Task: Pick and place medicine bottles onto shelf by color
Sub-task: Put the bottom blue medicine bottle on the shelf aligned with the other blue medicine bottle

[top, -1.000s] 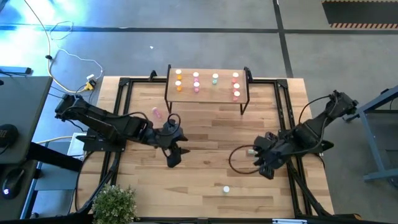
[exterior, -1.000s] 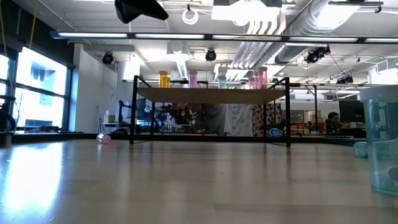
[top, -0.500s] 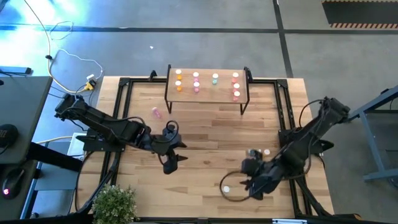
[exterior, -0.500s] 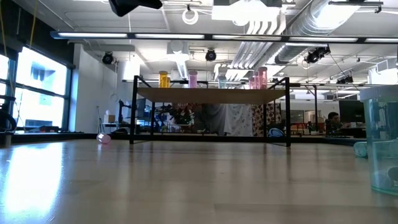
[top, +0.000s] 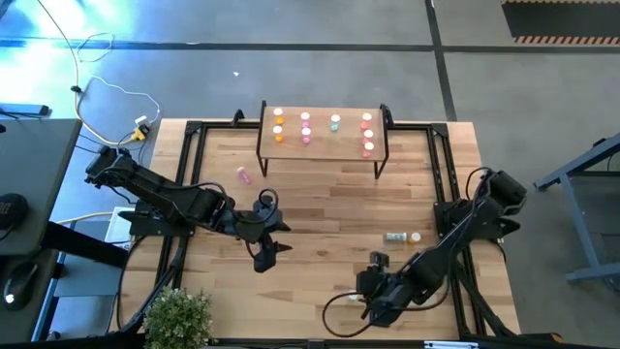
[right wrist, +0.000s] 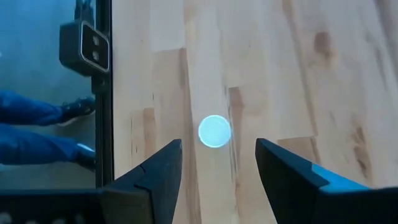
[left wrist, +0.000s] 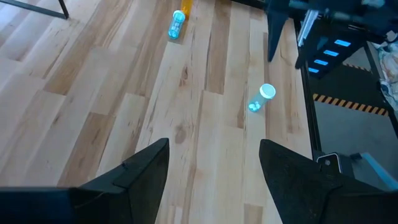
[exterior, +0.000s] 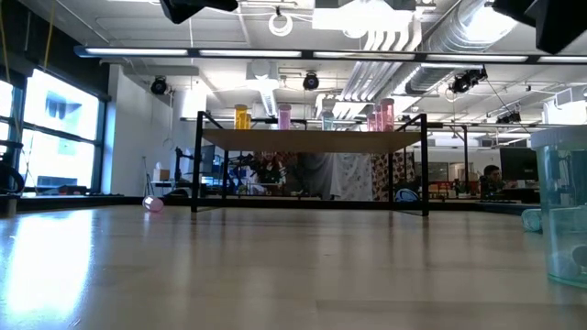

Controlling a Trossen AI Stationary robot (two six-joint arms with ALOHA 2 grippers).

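Since the earlier high view, the right gripper [top: 373, 296] has travelled from beside the table's right rail down to the near edge, while the left gripper [top: 268, 254] has barely shifted. Directly beneath the right gripper, one upright bottle [right wrist: 215, 131] is standing on the table [top: 320, 208], its pale round cap showing between the two dark fingers [right wrist: 157, 173] in the right wrist view. Those jaws are standing apart, wider than the cap, and are gripping nothing.

Two more bottles are near the right rail: a teal one [top: 395, 237] lying on its side and an orange one [top: 415, 237] standing upright, close together. The same pair is appearing in the left wrist view, teal [left wrist: 176, 25] beside orange [left wrist: 186, 6]. A pink bottle [top: 244, 176] is lying on the table left of the shelf; in the low view it is showing as a small pink shape [exterior: 153, 203] by the shelf's left leg.

The shelf [top: 323, 152] is standing at the far middle of the table, carrying upright bottles in rows by colour: orange [top: 279, 126] at left, then pink [top: 305, 128], a single teal [top: 335, 123], and red [top: 368, 134] at right.

The left gripper is hovering over the table's left-centre, its jaws spread wide and empty [left wrist: 213, 171].
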